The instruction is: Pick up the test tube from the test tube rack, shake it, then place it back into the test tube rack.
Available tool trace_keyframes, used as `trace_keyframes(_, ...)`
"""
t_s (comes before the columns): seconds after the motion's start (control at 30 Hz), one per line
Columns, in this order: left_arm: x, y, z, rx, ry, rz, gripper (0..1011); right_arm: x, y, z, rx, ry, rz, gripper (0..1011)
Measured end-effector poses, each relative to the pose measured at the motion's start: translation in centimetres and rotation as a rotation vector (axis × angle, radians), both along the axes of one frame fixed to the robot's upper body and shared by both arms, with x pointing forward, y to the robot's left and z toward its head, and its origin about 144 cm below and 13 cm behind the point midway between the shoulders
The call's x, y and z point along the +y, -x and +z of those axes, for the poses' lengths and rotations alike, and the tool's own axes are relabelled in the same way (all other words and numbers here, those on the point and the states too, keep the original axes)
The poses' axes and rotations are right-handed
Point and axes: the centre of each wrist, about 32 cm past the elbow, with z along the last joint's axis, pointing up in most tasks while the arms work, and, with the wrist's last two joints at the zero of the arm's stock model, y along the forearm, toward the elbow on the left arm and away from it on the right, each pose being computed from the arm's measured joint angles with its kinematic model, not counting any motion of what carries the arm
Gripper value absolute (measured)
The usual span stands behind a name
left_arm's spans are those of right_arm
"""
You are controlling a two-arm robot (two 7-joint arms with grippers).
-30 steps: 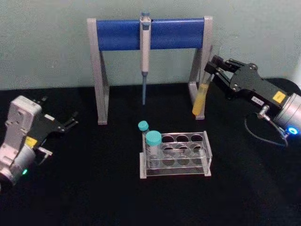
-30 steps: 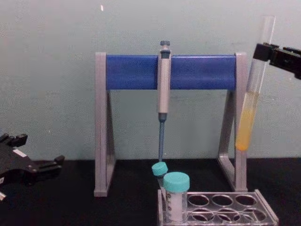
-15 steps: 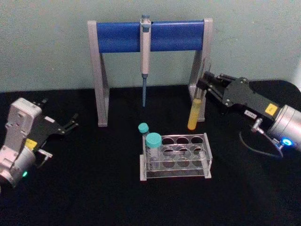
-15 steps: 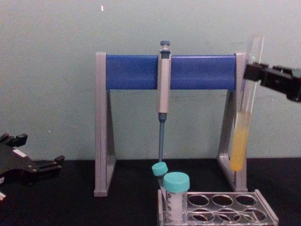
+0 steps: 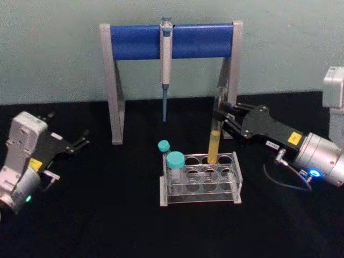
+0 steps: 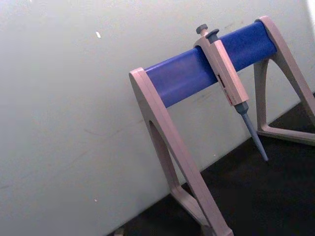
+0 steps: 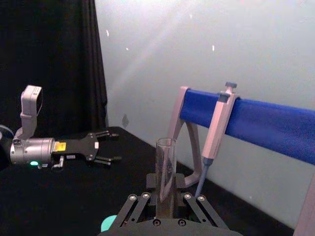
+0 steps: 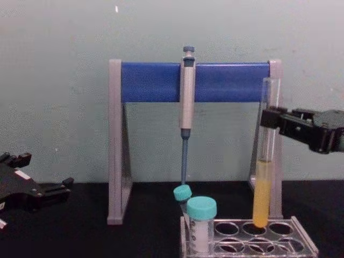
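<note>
Black tabletop [image 5: 107, 215]: right gripper [image 5: 217, 114] pinches long clear glass test tube [image 5: 214, 146], tip at clear plastic rack [image 5: 200, 195], depth unclear; left gripper [image 5: 80, 142] parked, spread.

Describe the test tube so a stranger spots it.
Before the blue-barred pipette stand sits the clear test tube rack. Upright over its back row, in the right claw, is the test tube: long, capless, yellow liquid below, unlike the short teal-capped tubes.

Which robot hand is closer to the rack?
Right. The right hand holds the tube upright above the rack's back row; the left hand is far off to the rack's left.
</note>
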Motion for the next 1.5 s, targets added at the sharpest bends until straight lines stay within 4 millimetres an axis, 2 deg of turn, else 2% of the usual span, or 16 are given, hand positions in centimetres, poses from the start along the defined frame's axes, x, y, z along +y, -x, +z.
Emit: trace_keyframes(1.5, 0.0, 0.0, 0.0, 0.000, 0.000, 0.000, 1001, 1.5, -1.6, -3.0, 0.064, 0.106, -0.022, 220)
